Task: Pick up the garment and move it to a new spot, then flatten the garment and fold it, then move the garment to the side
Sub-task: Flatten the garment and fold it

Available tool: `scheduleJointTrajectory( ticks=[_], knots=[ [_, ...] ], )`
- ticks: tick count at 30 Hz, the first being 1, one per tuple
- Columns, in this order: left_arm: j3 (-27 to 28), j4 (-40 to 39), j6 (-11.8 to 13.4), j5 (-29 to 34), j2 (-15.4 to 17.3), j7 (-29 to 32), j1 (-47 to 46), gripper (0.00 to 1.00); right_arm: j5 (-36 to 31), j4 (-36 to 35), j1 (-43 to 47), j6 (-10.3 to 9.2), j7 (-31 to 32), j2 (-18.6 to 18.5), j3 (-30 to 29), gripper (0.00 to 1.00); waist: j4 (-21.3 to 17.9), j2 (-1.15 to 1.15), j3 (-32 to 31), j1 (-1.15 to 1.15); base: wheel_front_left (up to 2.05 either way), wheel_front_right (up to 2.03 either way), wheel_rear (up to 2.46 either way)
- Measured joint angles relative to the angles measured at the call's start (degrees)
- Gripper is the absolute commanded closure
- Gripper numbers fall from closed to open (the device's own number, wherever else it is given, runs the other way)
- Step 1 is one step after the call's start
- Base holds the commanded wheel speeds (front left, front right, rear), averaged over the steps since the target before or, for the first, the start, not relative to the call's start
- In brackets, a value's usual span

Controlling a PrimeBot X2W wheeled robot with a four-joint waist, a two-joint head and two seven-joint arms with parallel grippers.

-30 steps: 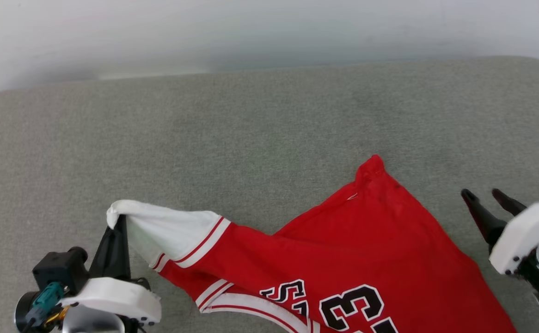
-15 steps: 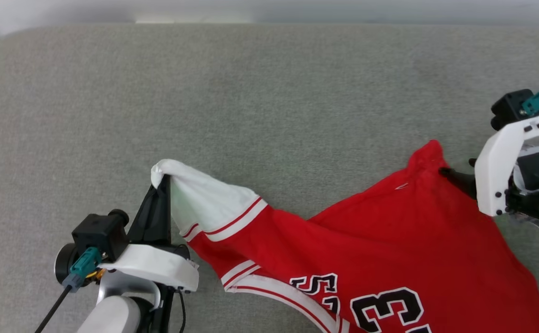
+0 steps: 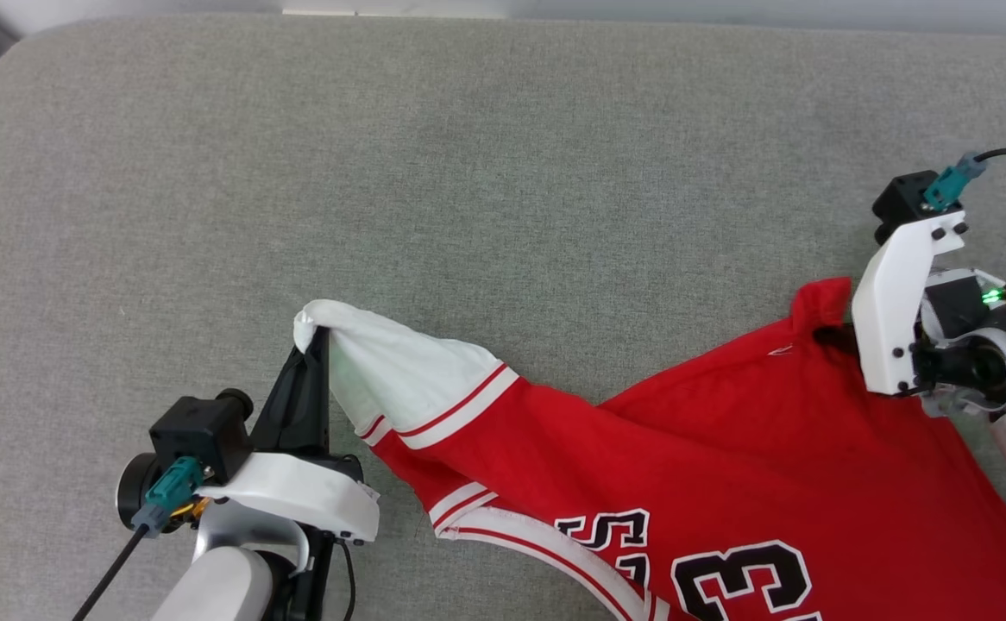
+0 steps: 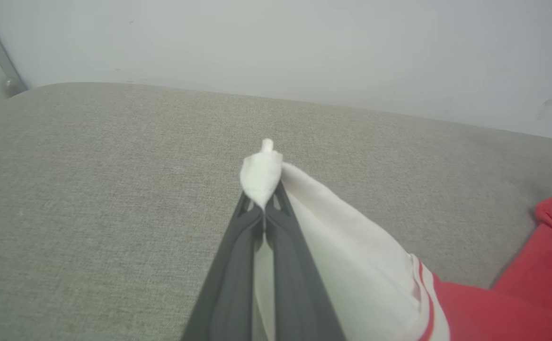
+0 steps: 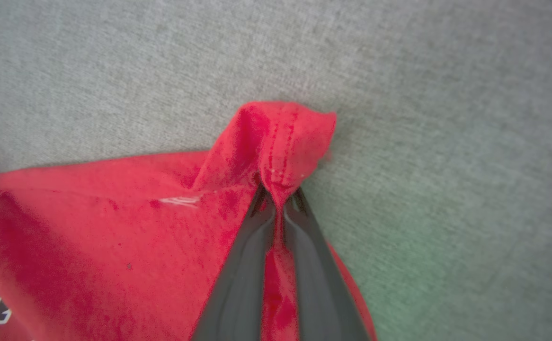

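I have the left claw [image 3: 320, 338] clamped tight on the tip of the white sleeve [image 3: 399, 371], with cloth bunched just past its tips in the left wrist view. The right claw [image 5: 278, 201] is pinched closed on a red hem corner [image 5: 283, 135]. The garment [image 3: 684, 448] lies on the grey cushion [image 3: 468, 172], spread between both claws, with its printed numbers at the near edge.
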Motion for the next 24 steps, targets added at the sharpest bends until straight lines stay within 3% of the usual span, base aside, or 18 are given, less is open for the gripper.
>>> scheduleJointTrajectory(
  ticks=[4,11,17,24],
  knots=[
    [0.5,0.4,-0.4,-0.5,0.5,-0.1,0.0,1.00,1.4,0.6,-0.1,0.01,-2.7,0.4,1.2,1.00,-0.4,0.00,-1.1,0.00,0.00,0.00,0.00],
    [3.2,0.1,-1.5,-0.4,4.8,1.6,-4.4,1.00,-0.3,1.3,-3.5,0.10,-12.3,0.2,0.5,1.00,-2.2,0.00,-4.4,0.00,0.00,0.00,0.00],
    [5.6,2.9,-3.8,-1.6,7.4,4.6,-14.2,1.00,-3.0,5.5,-8.7,0.10,-19.3,2.4,-2.4,1.00,-5.1,0.00,-7.3,0.00,0.00,0.00,0.00],
    [5.8,15.5,-8.0,-2.4,7.5,7.2,-31.1,1.00,-7.5,11.0,-18.8,0.10,-27.2,6.6,-4.9,1.00,-8.9,0.00,-9.0,0.00,0.00,0.00,0.00]
  ],
)
